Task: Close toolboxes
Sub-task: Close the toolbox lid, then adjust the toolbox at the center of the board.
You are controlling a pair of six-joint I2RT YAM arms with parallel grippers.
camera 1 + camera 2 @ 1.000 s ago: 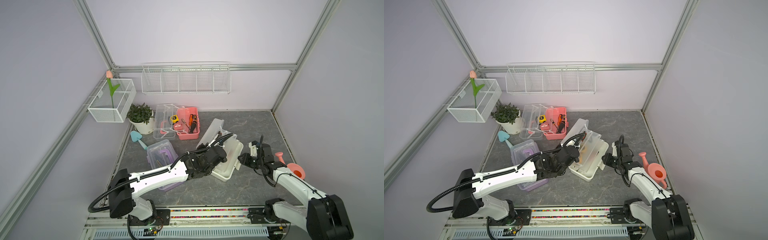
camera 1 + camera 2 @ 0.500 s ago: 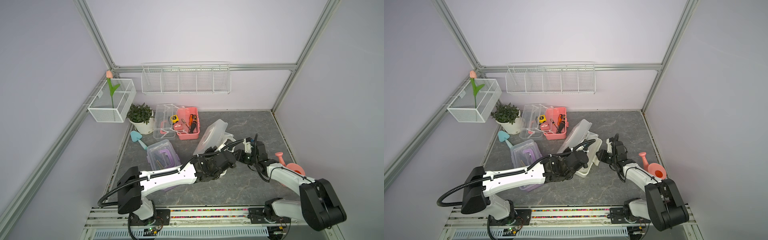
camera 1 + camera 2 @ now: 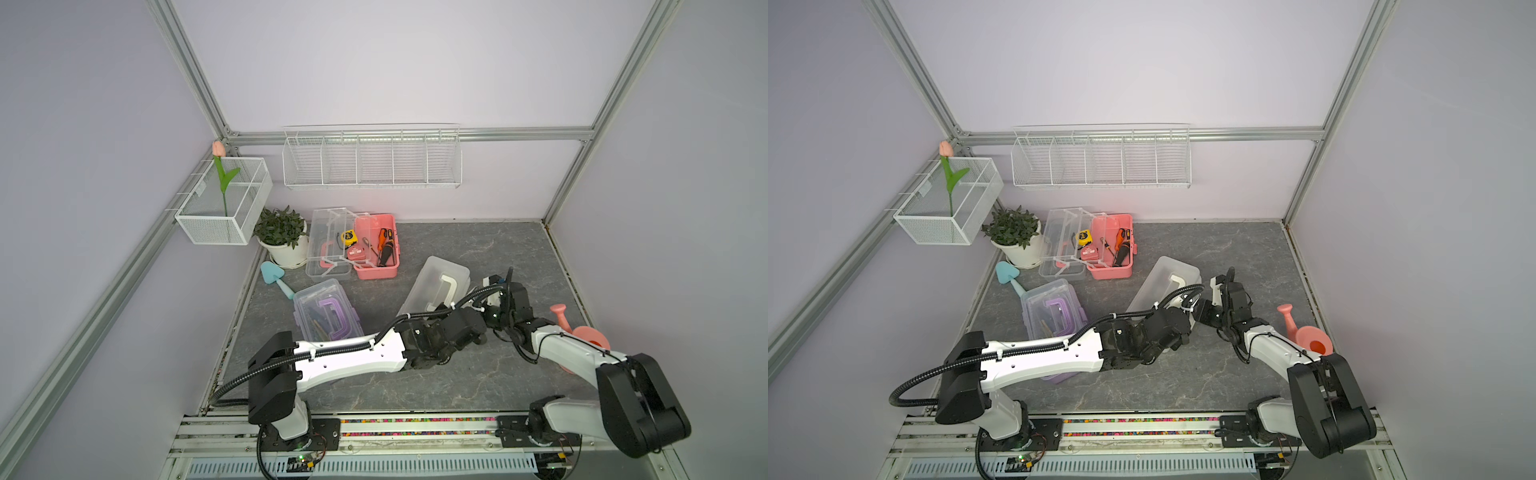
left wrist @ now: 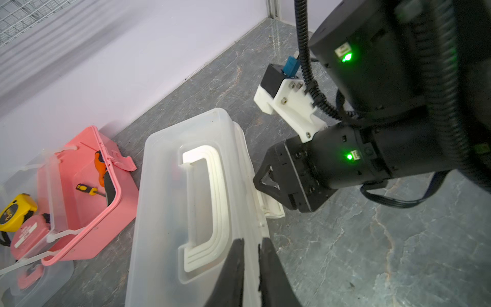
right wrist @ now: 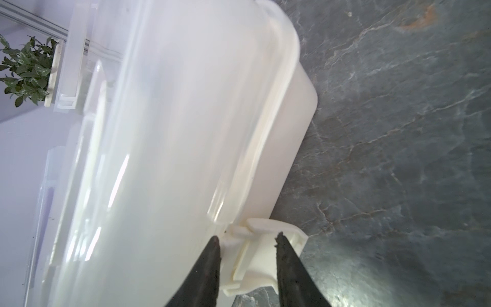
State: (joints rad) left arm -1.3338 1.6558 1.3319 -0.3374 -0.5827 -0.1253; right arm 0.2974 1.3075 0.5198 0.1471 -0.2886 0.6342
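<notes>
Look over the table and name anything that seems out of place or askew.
The pink toolbox at the back stands wide open, its clear lid folded flat beside it and tools exposed, while the purple toolbox is shut. The white toolbox lies at a slant, its latch sticking out unfastened.

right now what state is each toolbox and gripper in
white toolbox: lid down on the base, latch sticking out, looks unfastened
purple toolbox: lid shut
pink toolbox: open, lid and tray folded out
left gripper: jaws nearly together at the white toolbox's lid edge, grip unclear
right gripper: open, one finger on each side of the latch
</notes>
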